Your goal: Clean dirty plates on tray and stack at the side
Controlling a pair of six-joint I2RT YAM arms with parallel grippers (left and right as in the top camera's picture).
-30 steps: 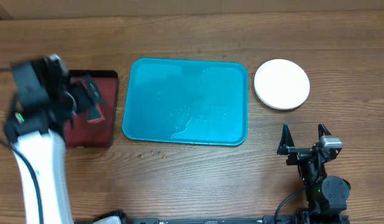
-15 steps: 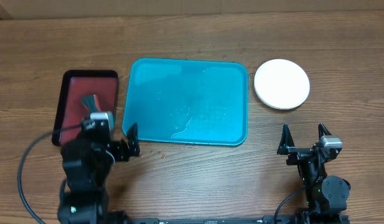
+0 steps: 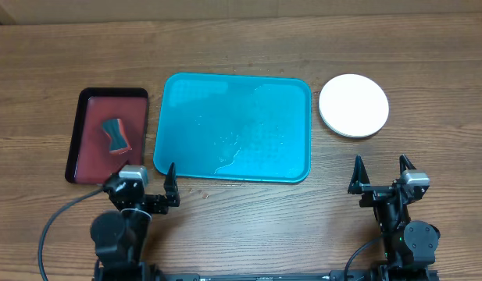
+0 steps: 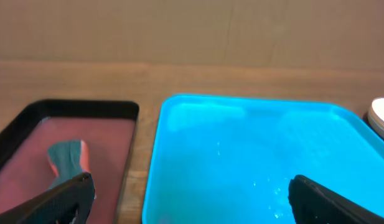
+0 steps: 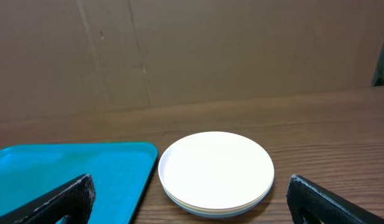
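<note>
Standing idle with jaws spread and empty, the left gripper (image 3: 139, 176) and right gripper (image 3: 380, 162) suggest the job is done, the plates (image 3: 354, 105) stacked beside the tray (image 3: 233, 86), so no further move seems needed

We see the tray (image 3: 233, 101) in bright teal-blue flecked with pale wet glints, the plates (image 3: 354, 105) white on top, the small tray (image 3: 88, 160) dark red rimmed in black, the sponge (image 3: 114, 134) grey-green with orange, the table (image 3: 248, 226) brown wood-grain
</note>
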